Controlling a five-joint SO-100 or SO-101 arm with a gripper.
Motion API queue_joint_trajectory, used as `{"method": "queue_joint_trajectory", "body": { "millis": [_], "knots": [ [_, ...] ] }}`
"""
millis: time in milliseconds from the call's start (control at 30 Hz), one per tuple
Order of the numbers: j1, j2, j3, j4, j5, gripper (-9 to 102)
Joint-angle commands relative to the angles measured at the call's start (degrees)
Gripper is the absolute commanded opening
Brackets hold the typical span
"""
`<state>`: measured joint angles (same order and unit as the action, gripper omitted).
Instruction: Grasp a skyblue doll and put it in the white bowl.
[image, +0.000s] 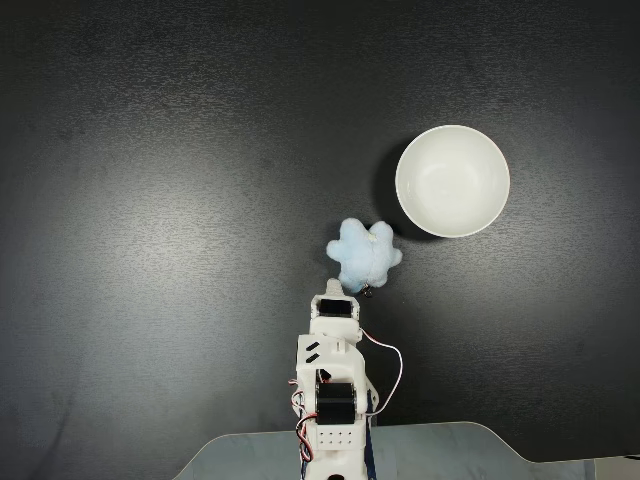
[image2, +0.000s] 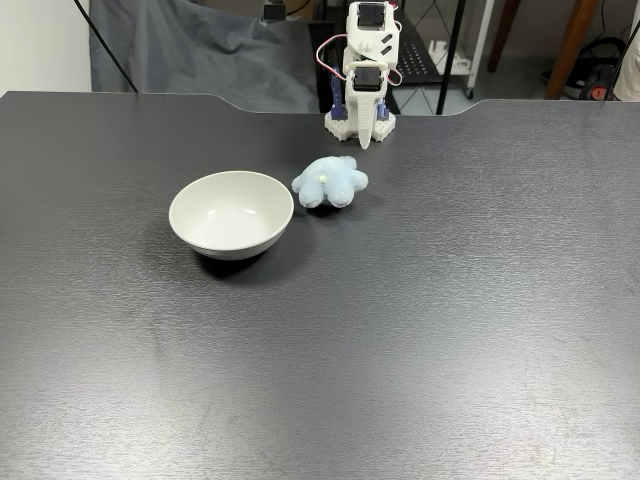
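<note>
On the worktop (image: 150, 200), as seen from above, the skyblue doll (image: 365, 255) lies just ahead of the folded arm's hand (image: 333, 290), and the white bowl (image: 452, 181) sits up and right of the doll, close but apart. From the opposite side, the bowl (image2: 231, 213) stands left of the doll (image2: 330, 182), with the arm behind them.
</note>
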<state>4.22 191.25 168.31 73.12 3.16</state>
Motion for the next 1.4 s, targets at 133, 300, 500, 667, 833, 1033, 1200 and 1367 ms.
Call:
{"method": "queue_joint_trajectory", "body": {
  "millis": [133,300,500,667,833,1033,1200,1367],
  "knots": [
    [0.26,0.09,-1.58,-1.93,0.62,0],
    [0.26,0.09,-13.97,-3.78,0.62,0],
    [0.62,-0.09,-34.28,1.76,0.09,0],
    [0.97,-10.28,-51.06,14.33,0.00,0],
    [1.05,-25.75,-76.03,23.12,0.00,0],
    [1.23,-41.22,-102.83,28.56,-0.09,0],
    [1.93,-51.77,-110.65,28.56,-0.44,0],
    [6.50,-59.68,-110.48,28.56,-12.66,0]
  ]
}}
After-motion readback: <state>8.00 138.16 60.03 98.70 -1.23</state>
